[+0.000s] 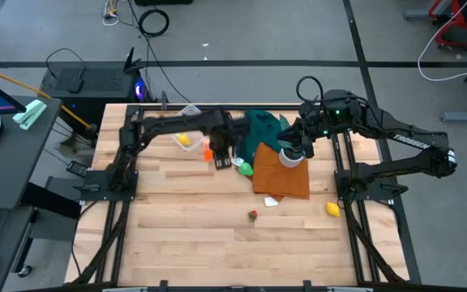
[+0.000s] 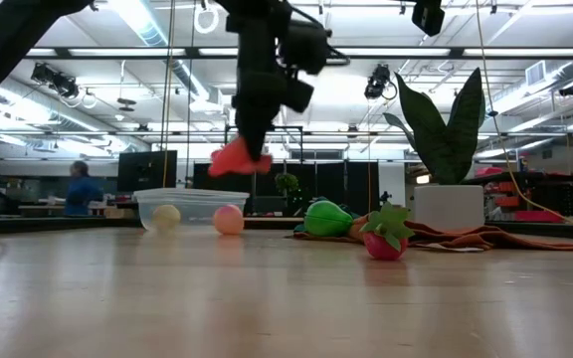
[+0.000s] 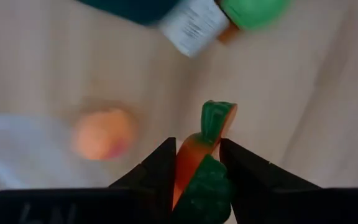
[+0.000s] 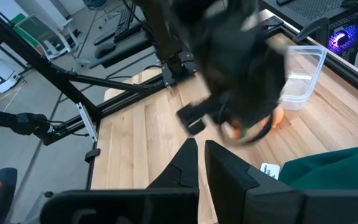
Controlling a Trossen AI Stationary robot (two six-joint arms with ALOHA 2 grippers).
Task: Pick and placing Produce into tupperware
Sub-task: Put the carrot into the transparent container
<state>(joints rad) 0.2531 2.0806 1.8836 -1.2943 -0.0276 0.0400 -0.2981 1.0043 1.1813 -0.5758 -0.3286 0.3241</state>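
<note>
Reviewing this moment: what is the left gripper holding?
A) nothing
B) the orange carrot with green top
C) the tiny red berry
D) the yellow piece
B: the left wrist view shows the left gripper with its jaws closed on the carrot, and the low view shows it lifted clear of the table.

The table point(image 1: 201, 235) is pale butcher-block wood, its planks smooth with a soft sheen in the low view. The tupperware point(image 2: 189, 206) is clear, glossy plastic. The carrot point(image 3: 199, 163) looks like smooth, matt plastic, orange with a green top, clamped between the left gripper's point(image 3: 194, 152) dark matt fingers point(image 3: 157, 171). Rumpled cloths, one teal point(image 1: 263, 130) and one rust-orange point(image 1: 286, 177), lie matt and soft. The green piece point(image 2: 326, 218) shines slightly, probably plastic, though the view is soft.
</note>
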